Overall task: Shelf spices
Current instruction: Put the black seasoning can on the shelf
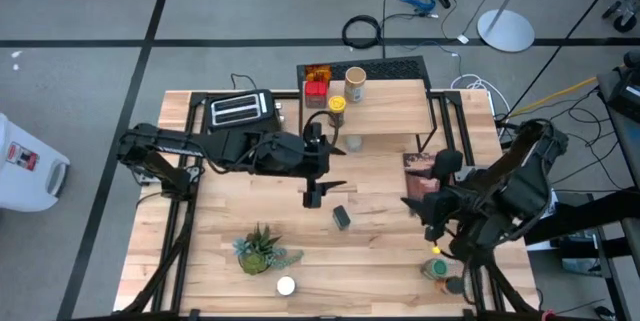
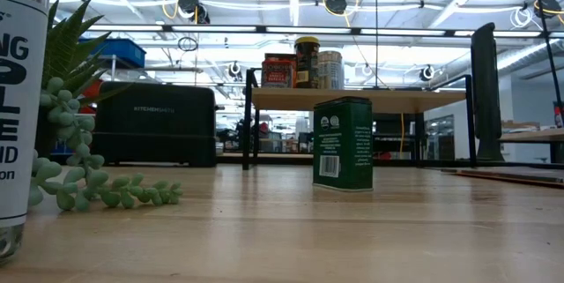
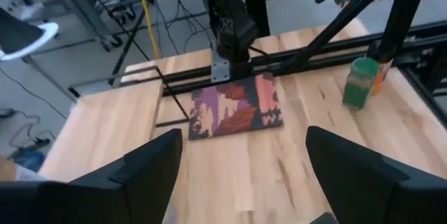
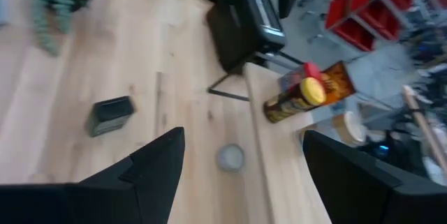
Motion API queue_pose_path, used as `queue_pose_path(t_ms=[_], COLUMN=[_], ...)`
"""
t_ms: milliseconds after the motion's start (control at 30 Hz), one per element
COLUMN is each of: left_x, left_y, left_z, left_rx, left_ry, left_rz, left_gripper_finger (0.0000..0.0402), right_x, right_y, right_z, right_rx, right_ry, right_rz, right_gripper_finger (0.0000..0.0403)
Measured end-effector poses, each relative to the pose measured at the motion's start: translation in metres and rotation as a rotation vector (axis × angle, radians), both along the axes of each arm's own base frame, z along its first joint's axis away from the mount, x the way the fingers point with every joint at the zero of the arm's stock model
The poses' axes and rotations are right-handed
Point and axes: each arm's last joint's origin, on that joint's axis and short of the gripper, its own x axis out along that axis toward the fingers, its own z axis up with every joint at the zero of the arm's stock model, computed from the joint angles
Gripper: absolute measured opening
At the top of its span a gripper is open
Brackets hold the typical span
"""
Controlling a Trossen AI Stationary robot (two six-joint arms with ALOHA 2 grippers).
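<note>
The left gripper (image 1: 316,197), fingers spread wide and holding nothing, hangs over the middle of the table (image 1: 230,281), with the dark square tin (image 1: 342,217) just beside it on the bare wood. Behind it stands the shelf (image 1: 400,111), carrying a red tin (image 1: 316,88), a yellow-lidded jar (image 1: 336,107) and a tan-lidded jar (image 1: 355,84). The right gripper (image 1: 418,207), also spread wide and empty, hovers over the picture book, just in front of the shelf's right end
</note>
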Motion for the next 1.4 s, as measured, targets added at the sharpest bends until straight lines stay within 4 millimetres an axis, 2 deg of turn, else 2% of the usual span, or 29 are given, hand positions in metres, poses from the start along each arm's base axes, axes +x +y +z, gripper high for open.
queue_pose_path(t_ms=[367,500,667,933,1200,1400], left_x=[-0.005,-0.009,-0.018,-0.03,-0.039,-0.056], left_y=[-0.023,-0.038,-0.058,-0.075,-0.071,-0.055], left_z=[-0.016,-0.017,-0.02,-0.027,-0.027,-0.006], left_rx=[-0.111,-0.141,-0.071,0.009,0.108,0.145], left_ry=[0.058,0.069,0.099,0.163,0.225,0.184], left_rz=[0.048,0.027,0.062,0.093,0.057,0.048], left_gripper_finger=[0.0315,0.0315,0.0315,0.0315,0.0315,0.0315], right_x=[-0.022,-0.031,-0.039,-0.051,-0.071,-0.087], right_y=[-0.001,-0.005,-0.01,-0.025,-0.051,-0.071], right_z=[0.011,0.016,0.021,0.034,0.057,0.075], right_rx=[0.118,0.159,0.179,0.217,0.286,0.349], right_ry=[0.021,0.008,-0.009,-0.065,-0.192,-0.303], right_rz=[0.108,0.129,0.15,0.189,0.27,0.345], right_gripper_finger=[0.0279,0.0279,0.0279,0.0279,0.0279,0.0279])
